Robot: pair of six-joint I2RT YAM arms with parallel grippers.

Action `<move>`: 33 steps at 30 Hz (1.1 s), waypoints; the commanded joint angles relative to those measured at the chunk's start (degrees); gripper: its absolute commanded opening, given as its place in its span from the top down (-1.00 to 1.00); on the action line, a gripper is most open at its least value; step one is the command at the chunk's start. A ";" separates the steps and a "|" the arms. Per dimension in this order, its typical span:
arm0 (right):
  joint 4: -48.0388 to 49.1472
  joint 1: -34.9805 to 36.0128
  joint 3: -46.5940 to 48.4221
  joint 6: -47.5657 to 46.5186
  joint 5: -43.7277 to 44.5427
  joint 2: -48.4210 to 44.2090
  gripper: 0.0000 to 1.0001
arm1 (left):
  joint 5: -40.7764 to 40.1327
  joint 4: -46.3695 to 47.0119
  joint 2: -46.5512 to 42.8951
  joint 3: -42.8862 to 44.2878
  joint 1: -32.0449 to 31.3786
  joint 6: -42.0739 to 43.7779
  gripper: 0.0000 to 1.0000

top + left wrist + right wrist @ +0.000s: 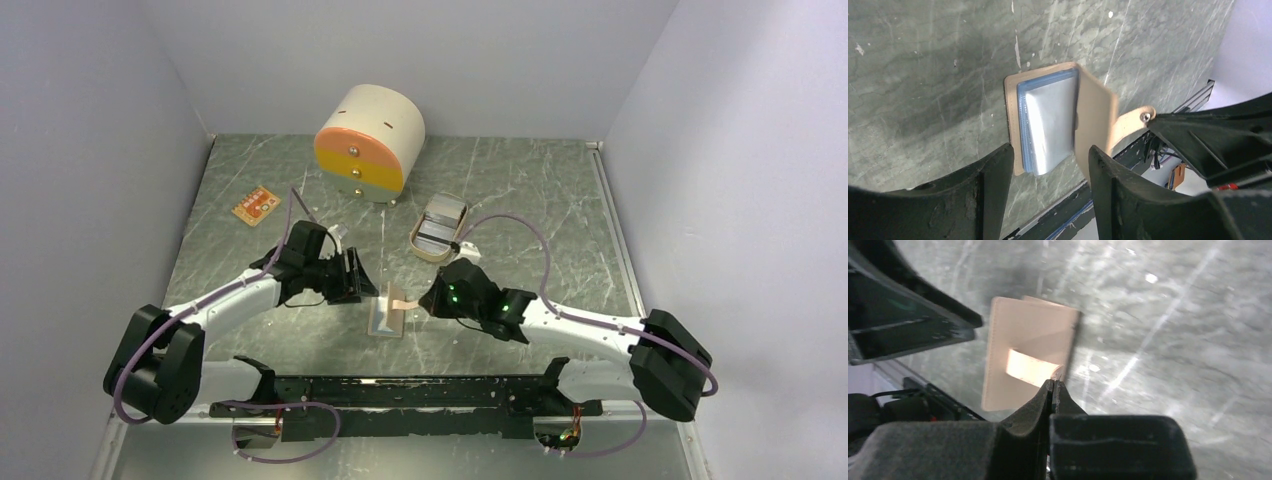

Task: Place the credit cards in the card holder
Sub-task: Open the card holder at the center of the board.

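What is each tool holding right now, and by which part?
The right tool is shut on the card holder, pinching its snap tab. The left tool stands open over it, holding nothing.

I have both arms reaching in from the near edge, low and bent, so the hands face each other in the middle. The left arm (225,300) has its elbow out to the left. The left hand (1048,152) stands open, its two fingers (993,180) well apart and angled downward. The right arm (590,325) mirrors it from the other side. The right hand (1054,385) is closed tight, tips pinched together on the tab of the holder (1023,335).
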 commanded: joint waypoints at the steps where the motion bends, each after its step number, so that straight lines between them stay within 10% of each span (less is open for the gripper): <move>1: -3.85 -1.36 -4.19 1.11 2.87 -3.87 1.00 | 0.04 0.69 0.66 -1.37 0.50 0.38 -0.19; 21: -5.48 -2.72 -8.08 2.73 4.05 -6.85 1.00 | 4.56 4.70 2.31 -3.89 0.38 -1.70 0.27; 33: -4.61 -2.83 -8.32 2.93 3.51 -5.70 1.00 | 7.56 12.97 4.67 -4.14 -3.10 -6.71 -0.13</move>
